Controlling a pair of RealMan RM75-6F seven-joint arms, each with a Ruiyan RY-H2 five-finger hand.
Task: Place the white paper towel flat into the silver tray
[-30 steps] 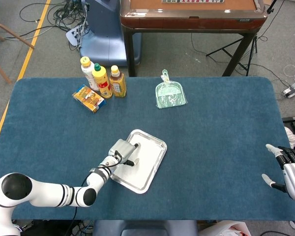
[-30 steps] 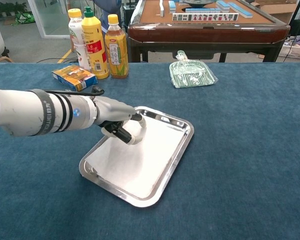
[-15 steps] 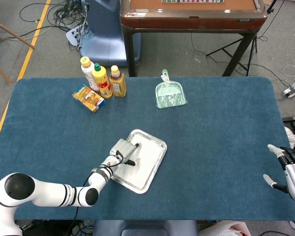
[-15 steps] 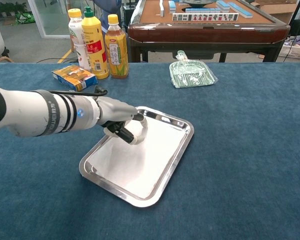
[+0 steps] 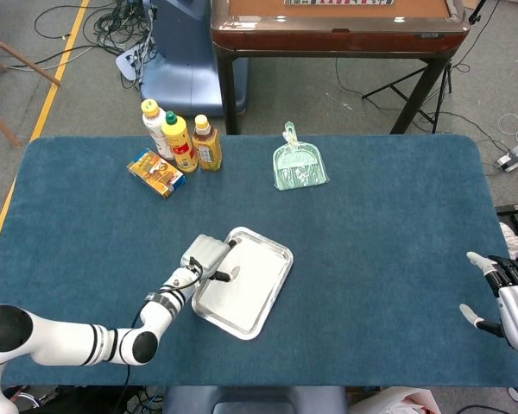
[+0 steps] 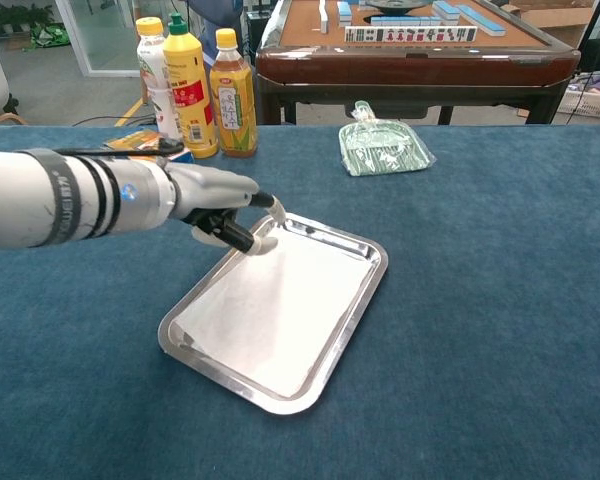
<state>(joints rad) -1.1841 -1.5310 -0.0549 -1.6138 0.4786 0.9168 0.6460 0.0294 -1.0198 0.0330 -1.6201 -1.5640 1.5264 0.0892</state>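
Observation:
The white paper towel [image 5: 246,283] [image 6: 280,310] lies flat inside the silver tray [image 5: 244,330] [image 6: 376,278], covering most of its floor. My left hand [image 5: 205,257] [image 6: 223,203] hovers over the tray's far left corner, fingers loosely apart and pointing toward the tray, holding nothing. It is lifted just off the towel. My right hand [image 5: 508,297] shows only in the head view, at the table's right edge, fingers spread and empty.
Three bottles [image 5: 180,138] [image 6: 190,85] and a snack box [image 5: 155,172] [image 6: 145,143] stand at the far left. A green dustpan [image 5: 300,166] [image 6: 383,146] lies at the back centre. A brown mahjong table [image 6: 410,55] stands beyond the blue table.
My left hand has lifted off the towel and drawn back toward the tray's far left corner. The towel stays flat in the tray. The right hand has not moved.

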